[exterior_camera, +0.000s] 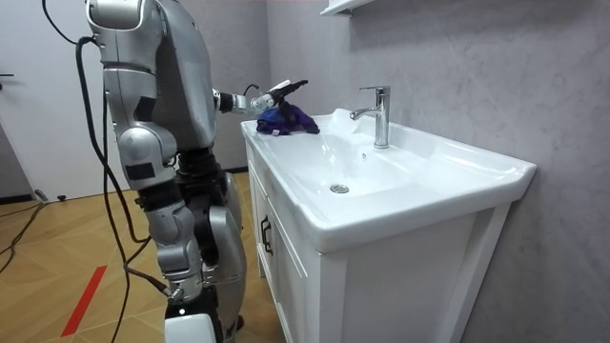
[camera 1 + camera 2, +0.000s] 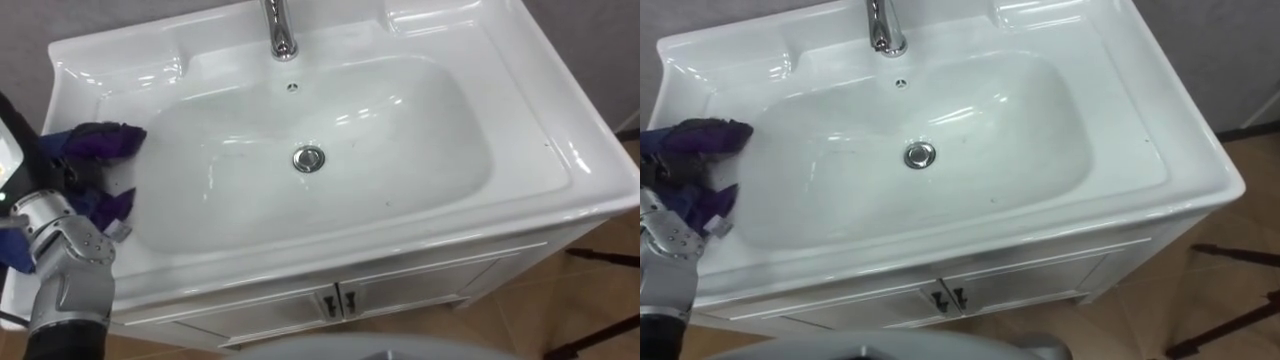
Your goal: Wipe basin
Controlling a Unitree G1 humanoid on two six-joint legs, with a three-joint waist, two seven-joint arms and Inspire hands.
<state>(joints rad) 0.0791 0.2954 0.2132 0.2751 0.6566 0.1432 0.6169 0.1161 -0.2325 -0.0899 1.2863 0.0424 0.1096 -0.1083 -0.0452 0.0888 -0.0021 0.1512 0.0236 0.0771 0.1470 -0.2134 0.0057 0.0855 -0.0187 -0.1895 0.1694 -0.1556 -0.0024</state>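
A crumpled purple cloth (image 2: 100, 140) lies on the left rim of the white basin (image 2: 560, 150), at the edge of the bowl. My left hand (image 2: 62, 228) comes in from the lower left and sits over the cloth's near part. In the room view the left hand (image 1: 276, 92) hovers just above the cloth (image 1: 288, 121) with its dark fingers stretched out straight, open. The bowl holds a chrome drain (image 2: 309, 158) at its middle. A chrome faucet (image 2: 280, 30) stands at the back rim.
I stand at the front of the white vanity, whose cabinet doors (image 2: 335, 300) are below the basin. A grey wall runs behind the faucet. Wooden floor (image 2: 590, 300) shows to the right.
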